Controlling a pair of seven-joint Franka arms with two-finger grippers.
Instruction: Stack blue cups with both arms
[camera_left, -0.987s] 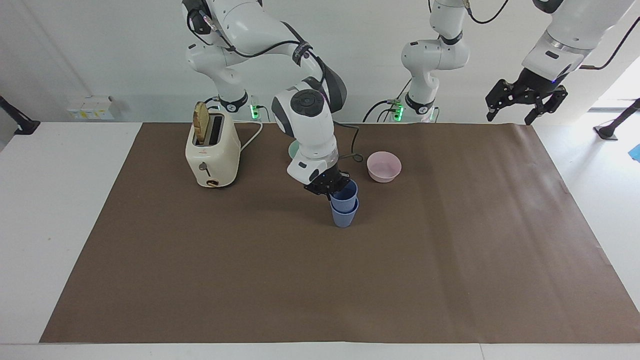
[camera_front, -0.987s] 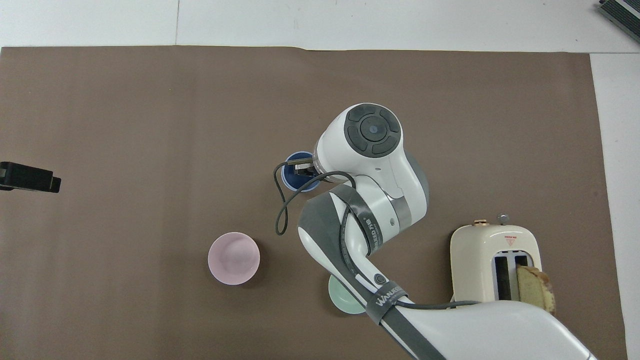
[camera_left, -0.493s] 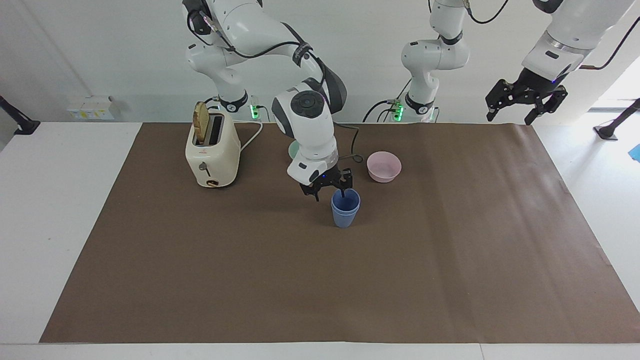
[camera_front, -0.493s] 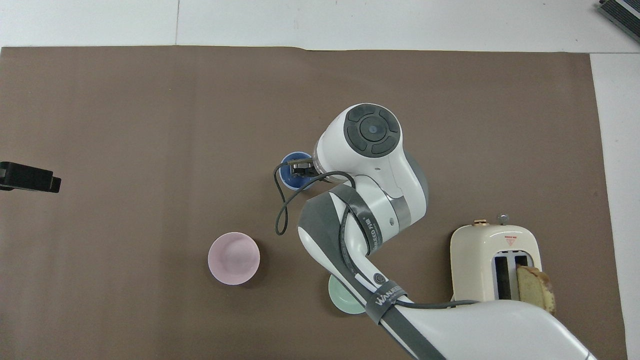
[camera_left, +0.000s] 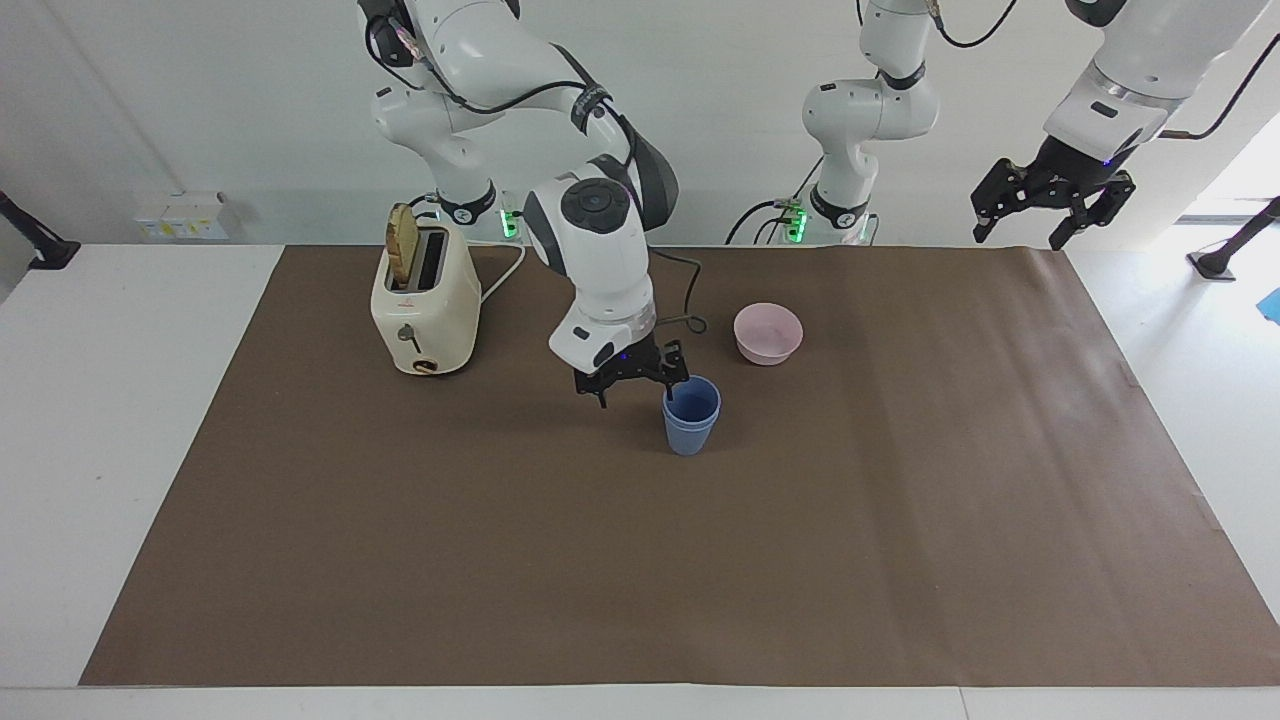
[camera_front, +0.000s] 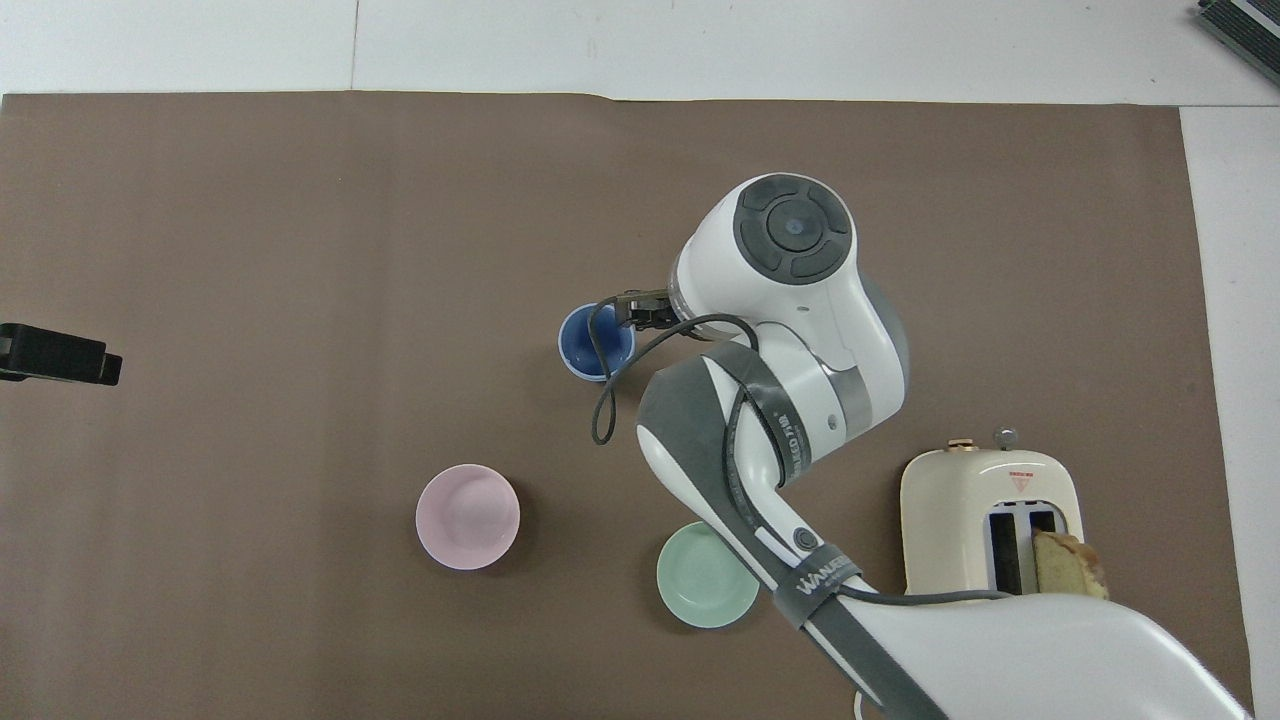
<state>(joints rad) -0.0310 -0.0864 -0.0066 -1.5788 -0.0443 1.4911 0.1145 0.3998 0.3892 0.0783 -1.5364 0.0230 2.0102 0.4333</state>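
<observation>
The two blue cups stand nested, one inside the other, upright near the middle of the brown mat; they also show in the overhead view. My right gripper is open and empty. It hangs just beside the stack's rim, toward the toaster, with one finger close to the rim. In the overhead view only part of the right gripper shows under the wrist. My left gripper is open and empty; it waits high over the mat's edge at the left arm's end, and its tip shows in the overhead view.
A cream toaster with a bread slice in it stands at the right arm's end. A pink bowl sits nearer to the robots than the cups. A mint-green bowl sits beside the pink bowl, toward the toaster.
My right gripper opened and let go of the upper cup, which sank into the lower one. The gripper then rose a little and moved toward the toaster. The left arm has not moved.
</observation>
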